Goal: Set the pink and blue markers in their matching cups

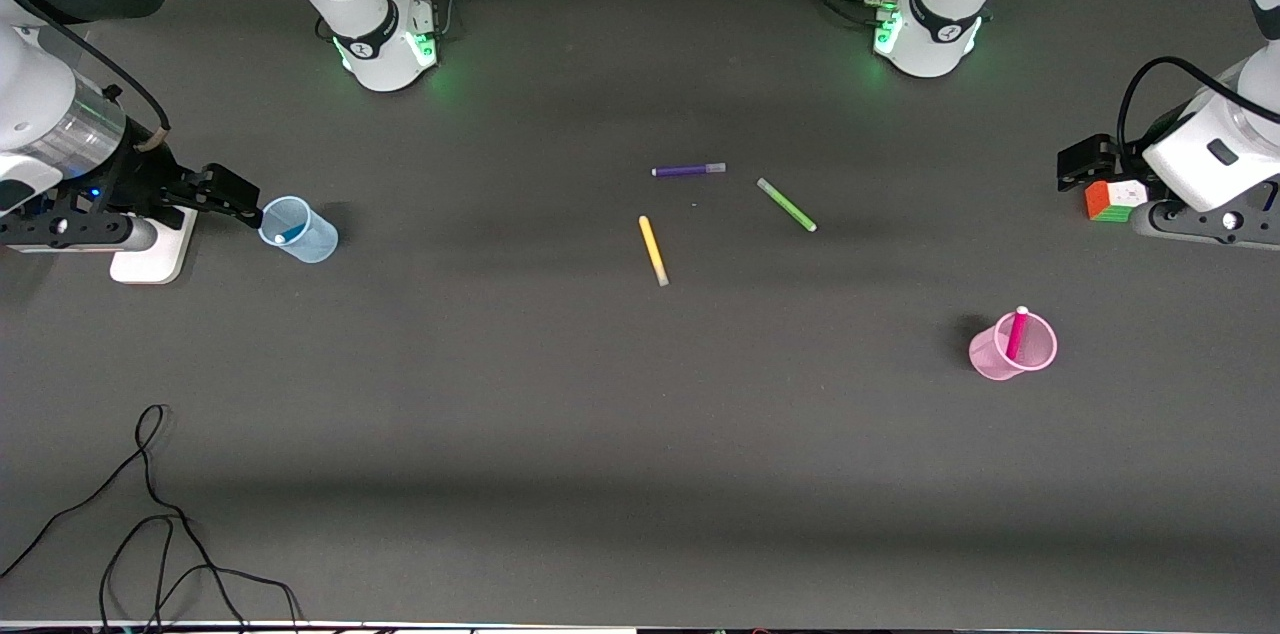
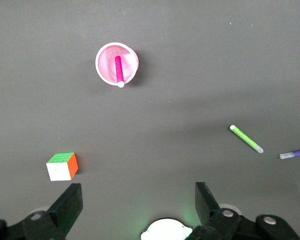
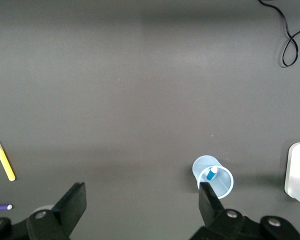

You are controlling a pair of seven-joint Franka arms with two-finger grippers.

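Note:
The pale blue cup (image 1: 305,236) stands toward the right arm's end of the table with the blue marker (image 1: 284,236) upright in it. Both also show in the right wrist view, cup (image 3: 225,186) and marker (image 3: 210,174). My right gripper (image 1: 238,200) is open and empty, high above the table; its jaws (image 3: 140,201) stand wide apart. The pink mesh cup (image 1: 990,359) stands toward the left arm's end and holds the pink marker (image 1: 1017,332). The left wrist view shows this cup (image 2: 106,67) and marker (image 2: 119,70). My left gripper (image 1: 1095,170) is open and empty (image 2: 137,201), high above the table.
Purple (image 1: 688,170), green (image 1: 786,204) and yellow (image 1: 653,250) markers lie mid-table. A colour cube (image 1: 1113,200) sits at the left arm's end. A white block (image 1: 150,259) lies under the right arm. A black cable (image 1: 150,514) loops near the front edge.

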